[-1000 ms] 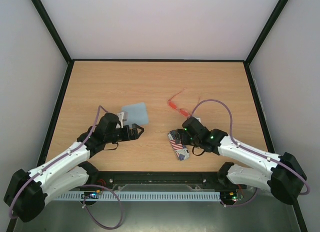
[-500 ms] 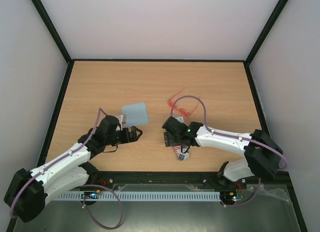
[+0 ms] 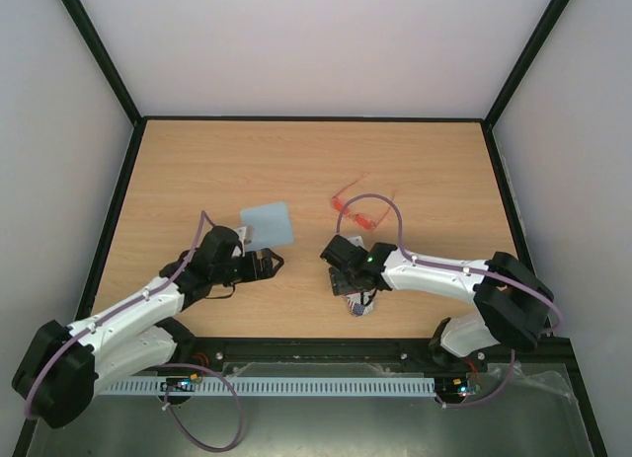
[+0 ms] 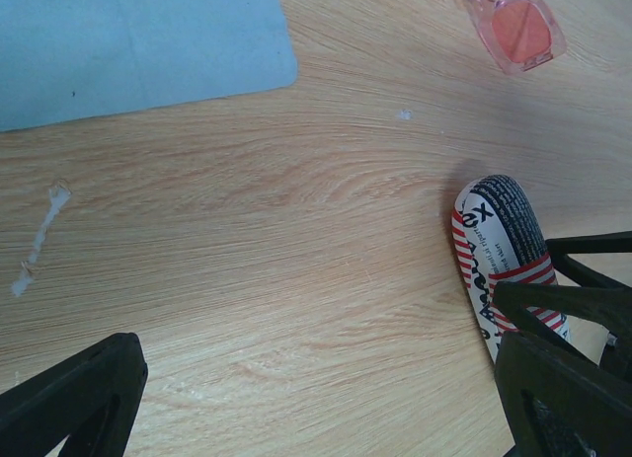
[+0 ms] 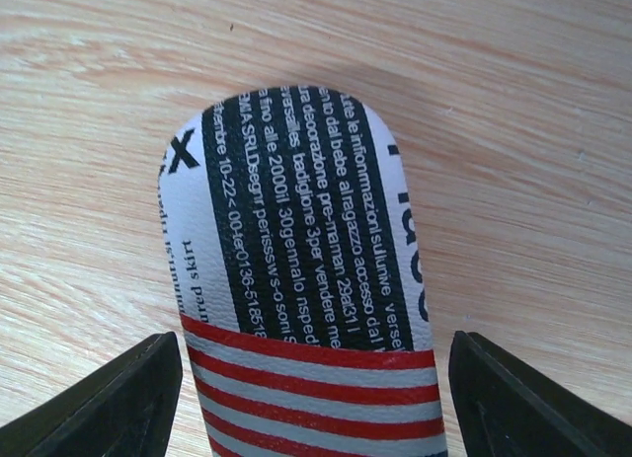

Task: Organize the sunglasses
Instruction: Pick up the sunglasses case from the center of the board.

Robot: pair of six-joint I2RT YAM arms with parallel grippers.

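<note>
The sunglasses (image 3: pixel 357 212), with a thin red-orange frame and orange lenses, lie on the table beyond the right arm; one lens shows in the left wrist view (image 4: pixel 520 30). The flag-patterned case (image 3: pixel 358 302) lies near the front edge. My right gripper (image 3: pixel 344 269) is open and straddles the case (image 5: pixel 296 260), with a finger on each side and a gap to each (image 5: pixel 306 408). My left gripper (image 3: pixel 267 265) is open and empty (image 4: pixel 316 418), low over bare wood left of the case (image 4: pixel 499 240).
A light blue cloth (image 3: pixel 269 223) lies flat just beyond the left gripper and fills the upper left of the left wrist view (image 4: pixel 138 38). Black frame rails edge the table. The right gripper's black fingers show at the left wrist view's right edge (image 4: pixel 583 289).
The right arm has swung left and its gripper now sits over the case's far end, covering most of it. The left arm has barely shifted.
</note>
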